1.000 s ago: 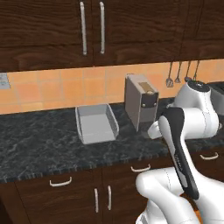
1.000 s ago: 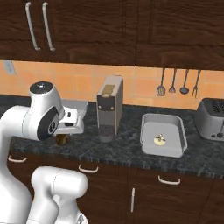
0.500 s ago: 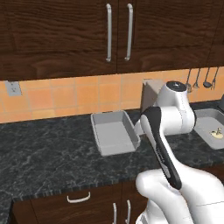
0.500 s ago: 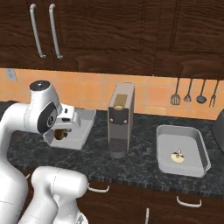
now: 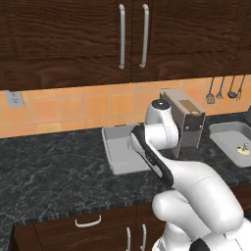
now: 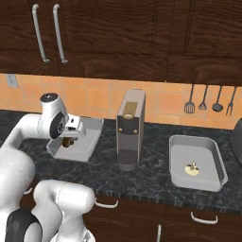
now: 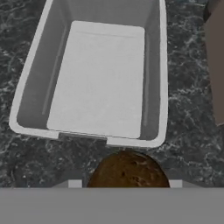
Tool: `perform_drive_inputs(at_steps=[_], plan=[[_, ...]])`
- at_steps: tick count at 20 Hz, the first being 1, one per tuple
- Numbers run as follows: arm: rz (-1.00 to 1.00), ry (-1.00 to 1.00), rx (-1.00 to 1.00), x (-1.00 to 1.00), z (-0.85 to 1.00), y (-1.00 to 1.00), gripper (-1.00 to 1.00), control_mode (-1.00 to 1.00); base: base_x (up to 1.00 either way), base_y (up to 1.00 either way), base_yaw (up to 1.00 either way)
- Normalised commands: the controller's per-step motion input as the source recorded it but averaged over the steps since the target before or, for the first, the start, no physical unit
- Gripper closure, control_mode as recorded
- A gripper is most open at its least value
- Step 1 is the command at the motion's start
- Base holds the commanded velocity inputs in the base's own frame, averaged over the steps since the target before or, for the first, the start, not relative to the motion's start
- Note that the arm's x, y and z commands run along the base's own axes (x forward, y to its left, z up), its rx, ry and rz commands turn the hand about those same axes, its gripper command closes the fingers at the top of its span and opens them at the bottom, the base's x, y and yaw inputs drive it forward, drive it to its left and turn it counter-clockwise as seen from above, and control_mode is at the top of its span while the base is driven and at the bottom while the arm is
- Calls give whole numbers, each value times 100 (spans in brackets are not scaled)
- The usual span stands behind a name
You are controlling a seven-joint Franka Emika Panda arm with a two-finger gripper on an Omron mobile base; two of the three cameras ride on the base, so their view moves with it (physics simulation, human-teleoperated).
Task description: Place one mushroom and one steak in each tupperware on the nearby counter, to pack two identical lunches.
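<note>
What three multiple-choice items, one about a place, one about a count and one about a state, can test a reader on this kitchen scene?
1. Where does the second mushroom lie?
A. in the right tupperware
B. on a cabinet handle
C. on top of the coffee machine

2. How many utensils hang on the wall at the right?
A. one
B. four
C. seven

3. What is in the left tupperware?
A. a steak
B. two mushrooms
C. nothing

Answers:
1 A: a pale mushroom rests on the floor of the right tupperware.
2 B: four utensils hang side by side on the tiles.
3 C: the hand view shows the bare floor of the left tupperware, while the claw holds a brown mushroom just short of its rim.
</note>
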Motion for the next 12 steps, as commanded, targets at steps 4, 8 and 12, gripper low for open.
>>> perform_drive_inputs(at_steps=[4,8,12], plan=[[0,45,0,86,-1,1,100,-100,0,0,0],[0,1,0,64,-60,6,100,-100,0,0,0],[0,-2,0,100,-72,43,100,-100,0,0,0]])
